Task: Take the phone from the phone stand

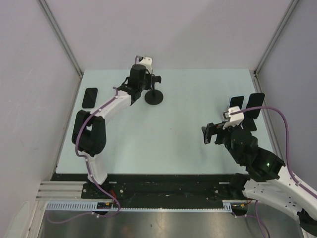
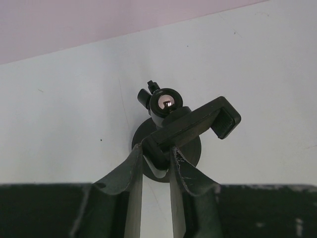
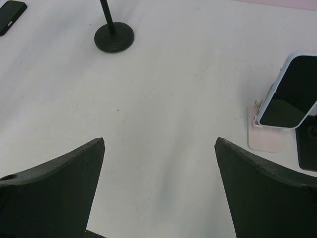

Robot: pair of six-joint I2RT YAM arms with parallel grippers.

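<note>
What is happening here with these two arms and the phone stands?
The left hand is at the black stand, its fingers close on both sides of the empty clamp; whether they press it I cannot tell. A black phone lies flat on the table nearby. The right hand hangs open above the table, near a cased phone leaning on a pale stand.

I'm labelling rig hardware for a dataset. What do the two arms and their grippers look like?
Both the left arm and right arm have white links with black joint housings and a purple cable running alongside. A green light glows on the right one. The left gripper and right gripper have dark, tapering fingers.
</note>
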